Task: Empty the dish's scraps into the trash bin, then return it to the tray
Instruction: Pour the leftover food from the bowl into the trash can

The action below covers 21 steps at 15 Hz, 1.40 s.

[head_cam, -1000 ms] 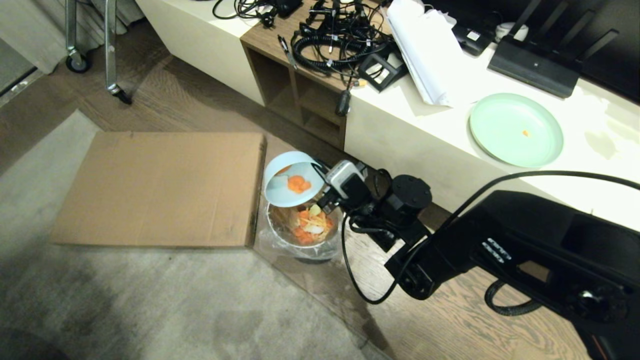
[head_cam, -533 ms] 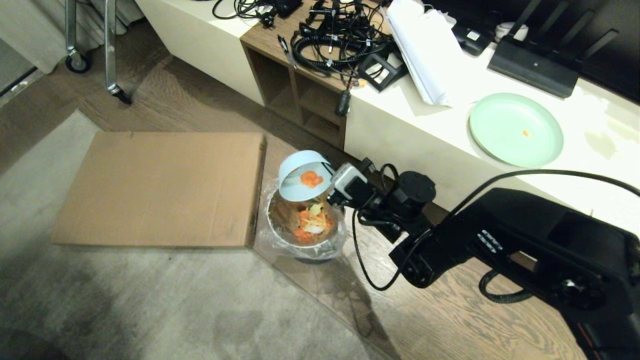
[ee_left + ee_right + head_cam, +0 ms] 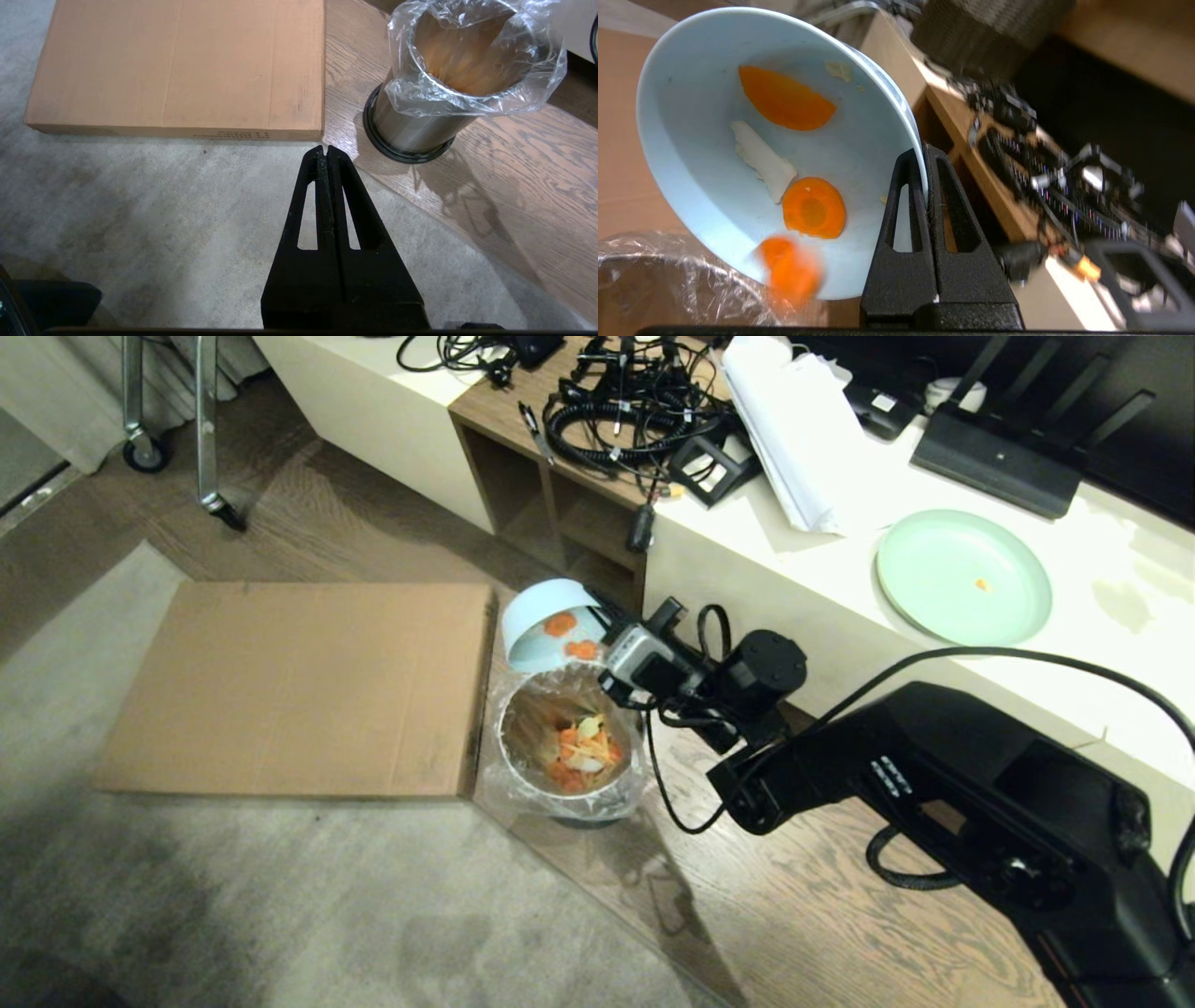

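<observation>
Right gripper (image 3: pixel 923 154) has its jaws clamped together on the rim of the dish (image 3: pixel 714 116), one finger inside the wall, the other outside. The dish is tipped steeply on edge, mouth facing down toward the trash bin (image 3: pixel 568 761), and hangs just above the bin's far rim, toward the cabinet (image 3: pixel 747 588). Scraps (image 3: pixel 787 100) cling to the inner wall: orange slices and a whitish strip; one blurred orange piece sits at the dish's lowest lip, over the bin's liner bag (image 3: pixel 472 88). More scraps lie in the bin. The bin stands on wood floor; a flat cardboard sheet (image 3: pixel 299 686) lies just beside it, on the side away from the arm, and the cabinet front stands near behind it. Left gripper (image 3: pixel 326 154), jaws pressed together, hangs over carpet, near the bin and apart from it.
</observation>
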### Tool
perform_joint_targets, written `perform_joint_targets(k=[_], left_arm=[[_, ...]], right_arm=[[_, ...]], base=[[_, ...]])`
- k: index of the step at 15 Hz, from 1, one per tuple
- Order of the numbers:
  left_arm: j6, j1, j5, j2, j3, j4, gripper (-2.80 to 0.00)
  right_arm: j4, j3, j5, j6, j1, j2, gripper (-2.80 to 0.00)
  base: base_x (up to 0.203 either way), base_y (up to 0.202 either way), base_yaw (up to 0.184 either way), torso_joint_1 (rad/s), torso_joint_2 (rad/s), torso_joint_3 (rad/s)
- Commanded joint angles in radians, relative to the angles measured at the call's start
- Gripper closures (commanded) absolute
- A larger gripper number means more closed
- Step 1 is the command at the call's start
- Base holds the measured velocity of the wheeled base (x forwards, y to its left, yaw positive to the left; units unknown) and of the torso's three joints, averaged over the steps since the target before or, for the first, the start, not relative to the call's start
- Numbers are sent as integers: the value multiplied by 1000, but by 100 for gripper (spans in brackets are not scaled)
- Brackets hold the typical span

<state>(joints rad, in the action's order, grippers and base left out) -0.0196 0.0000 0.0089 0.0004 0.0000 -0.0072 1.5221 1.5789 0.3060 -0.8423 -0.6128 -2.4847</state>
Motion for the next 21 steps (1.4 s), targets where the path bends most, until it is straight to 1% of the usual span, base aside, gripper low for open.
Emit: perform_joint_targets(k=[1, 2, 4, 6, 11, 14, 17, 21], left_arm=[[0, 0, 0, 0, 0, 0, 0], [0, 0, 0, 0, 0, 0, 0], [0, 0, 0, 0, 0, 0, 0], [0, 0, 0, 0, 0, 0, 0], [0, 0, 0, 0, 0, 0, 0], [0, 0, 0, 0, 0, 0, 0], [0, 0, 0, 0, 0, 0, 0], [0, 0, 0, 0, 0, 0, 0]], right_arm=[[48, 10, 81, -18, -2, 2, 0], [48, 10, 124, -21, -2, 7, 0], [48, 10, 183, -35, -2, 16, 0], [48, 10, 211, -42, -2, 17, 0], [48, 18, 230, -41, 1, 28, 0], [48, 89, 234, -37, 1, 51, 0], [48, 101, 241, -31, -2, 98, 0], [48, 136, 242, -28, -15, 98, 0]], base=[[0, 0, 0, 0, 0, 0], [0, 0, 0, 0, 0, 0], [0, 0, 0, 0, 0, 0], [0, 0, 0, 0, 0, 0], [0, 0, 0, 0, 0, 0], [0, 0, 0, 0, 0, 0], [0, 0, 0, 0, 0, 0], [0, 0, 0, 0, 0, 0]])
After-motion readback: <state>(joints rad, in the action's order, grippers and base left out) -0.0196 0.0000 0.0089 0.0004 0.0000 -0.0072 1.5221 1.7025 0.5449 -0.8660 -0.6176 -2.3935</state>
